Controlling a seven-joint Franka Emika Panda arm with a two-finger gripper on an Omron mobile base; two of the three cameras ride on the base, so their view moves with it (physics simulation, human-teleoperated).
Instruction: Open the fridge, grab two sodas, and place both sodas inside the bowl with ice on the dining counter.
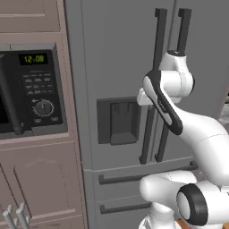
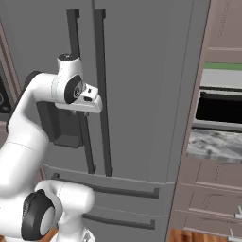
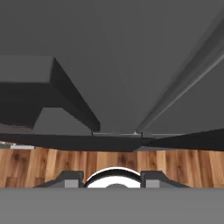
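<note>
Stage: step 1, opening the fridge (image 1: 116, 67); both doors sit flush, nothing swung out.
Done: I judge only the approach is complete; my arm is raised to the handles at the door seam.
Left: pull a door, take 2 sodas, carry them to the bowl on the dining table; none of these can be confirmed from here.
End effector (image 2: 92, 101): at the left door handle (image 2: 75, 47), beside the dispenser panel (image 1: 118, 120); fingers open, with a wide gap between them. I cannot tell whether they surround the handle or sit against it.
Fridge location: directly ahead of me, between the microwave (image 1: 31, 89) cabinet and the brown wall cabinets (image 2: 222, 47).
Fridge surfaces: flat matte grey panels, smooth, no visible texture.
Handles: 2 dark, slim vertical bars, standing proud of the doors; right one (image 2: 100, 47) just beside the left.
Lower drawers: 2, with dark horizontal bar pulls (image 2: 118, 191).
Floor: wood planks (image 3: 183, 168), seen below the fridge in the hand view.
</note>
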